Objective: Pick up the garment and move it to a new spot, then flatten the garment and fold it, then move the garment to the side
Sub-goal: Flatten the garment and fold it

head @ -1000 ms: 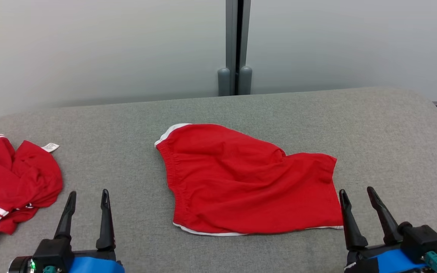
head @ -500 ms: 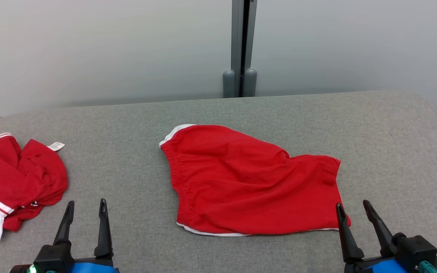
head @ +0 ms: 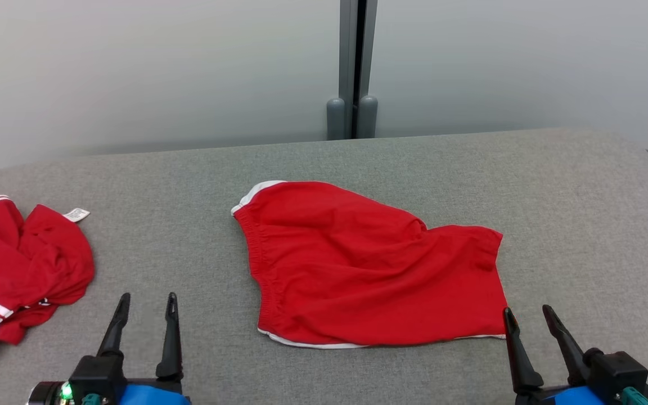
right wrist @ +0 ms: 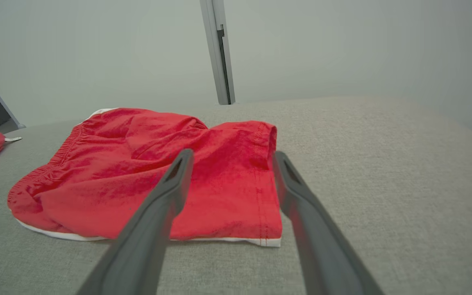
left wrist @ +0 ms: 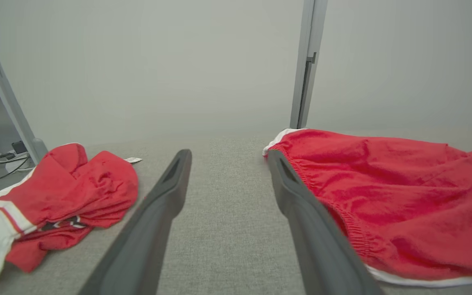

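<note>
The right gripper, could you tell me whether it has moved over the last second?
Yes. Judged against the red shorts, which kept their place in the head view, the right gripper has moved down, now reaching only to the shorts' near right corner.

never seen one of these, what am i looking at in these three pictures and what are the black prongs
It is a two-armed robot at a grey padded surface. The wide picture comes from a camera on its head; the other two come from its wrists, each looking along that arm's two dark fingers. Those prongs are its left tool and right tool, both open, holding nothing. Red shorts lie spread in the middle, the right tool near their corner. A crumpled red and white garment lies at the left.
</note>
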{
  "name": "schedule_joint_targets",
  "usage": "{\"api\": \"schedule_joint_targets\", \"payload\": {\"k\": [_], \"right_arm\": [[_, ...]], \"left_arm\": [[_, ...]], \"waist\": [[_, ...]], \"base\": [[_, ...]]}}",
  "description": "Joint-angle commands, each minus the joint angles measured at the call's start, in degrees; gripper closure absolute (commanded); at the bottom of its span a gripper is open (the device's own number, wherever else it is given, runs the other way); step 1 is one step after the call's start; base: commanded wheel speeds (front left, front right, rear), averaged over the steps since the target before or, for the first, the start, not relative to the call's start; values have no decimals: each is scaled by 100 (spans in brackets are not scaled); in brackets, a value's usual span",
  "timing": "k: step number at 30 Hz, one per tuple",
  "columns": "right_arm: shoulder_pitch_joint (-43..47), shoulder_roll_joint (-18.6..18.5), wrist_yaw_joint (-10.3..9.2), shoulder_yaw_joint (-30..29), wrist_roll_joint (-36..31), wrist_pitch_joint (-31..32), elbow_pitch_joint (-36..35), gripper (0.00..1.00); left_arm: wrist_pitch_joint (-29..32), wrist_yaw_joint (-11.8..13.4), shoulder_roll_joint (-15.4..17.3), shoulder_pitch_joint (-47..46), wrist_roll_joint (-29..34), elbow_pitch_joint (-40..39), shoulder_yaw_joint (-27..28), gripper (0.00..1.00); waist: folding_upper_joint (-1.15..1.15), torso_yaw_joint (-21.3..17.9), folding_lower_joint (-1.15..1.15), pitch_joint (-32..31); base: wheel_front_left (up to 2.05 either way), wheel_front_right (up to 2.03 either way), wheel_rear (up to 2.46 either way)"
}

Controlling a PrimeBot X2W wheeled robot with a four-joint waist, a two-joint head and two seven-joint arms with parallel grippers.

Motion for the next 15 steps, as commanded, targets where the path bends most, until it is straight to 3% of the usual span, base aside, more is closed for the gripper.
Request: {"api": "schedule_joint_targets", "payload": {"k": [1,15], "right_arm": [[-143,-5,3,-72,-75,-20,88,0],[-928,-51,3,-382,-279,-20,1265,0]], "left_arm": [[-15,-43,49,-161,4,48,-106,0],[-16,-87,356,-884,-400,1163,-1525,0]], "waist": [[0,-20,0,31],[0,-345,0,396]], "base": [[0,0,0],[0,0,0]]}}
